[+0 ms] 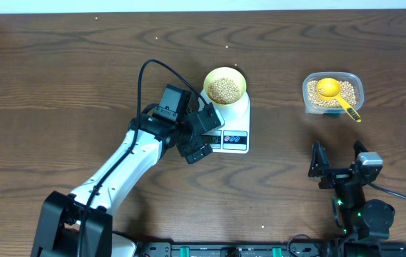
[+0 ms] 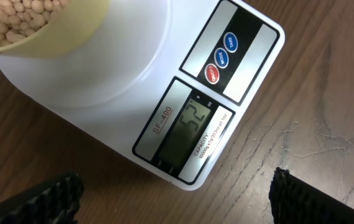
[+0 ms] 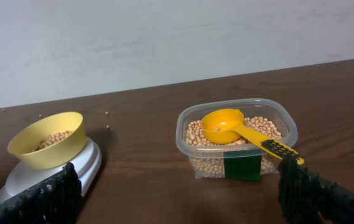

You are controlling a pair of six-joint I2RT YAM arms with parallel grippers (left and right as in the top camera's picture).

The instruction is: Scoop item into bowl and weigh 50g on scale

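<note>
The pale yellow bowl (image 3: pixel 47 151) sat on the back of the white digital kitchen scale (image 1: pixel 237 118), near the middle of the desk (image 1: pixel 60 86), and was well filled with tan soybean-like beans (image 1: pixel 225 89). They were small, round, dry and loose. The left claw (image 1: pixel 206 135) hovered just beside the scale's front left edge with its jaws spread wide and nothing between them. Its wrist view looked straight down on the display (image 2: pixel 189 124), whose digits appeared to read 52. That would be slightly over target, so a few beans probably needed to come out.

That correction turned on the yellow measuring scoop (image 1: pixel 338 98). It lay in the clear plastic tub (image 3: pixel 185 140) of beans at the right of the desk, well apart from the scale. Its cup rested on the beans, and its long handle ran out over the tub's rim toward the front right. The right claw (image 1: pixel 339 160) was the nearer one, parked ahead of the tub, fully open and empty, with the handle pointing roughly back its way.
</note>
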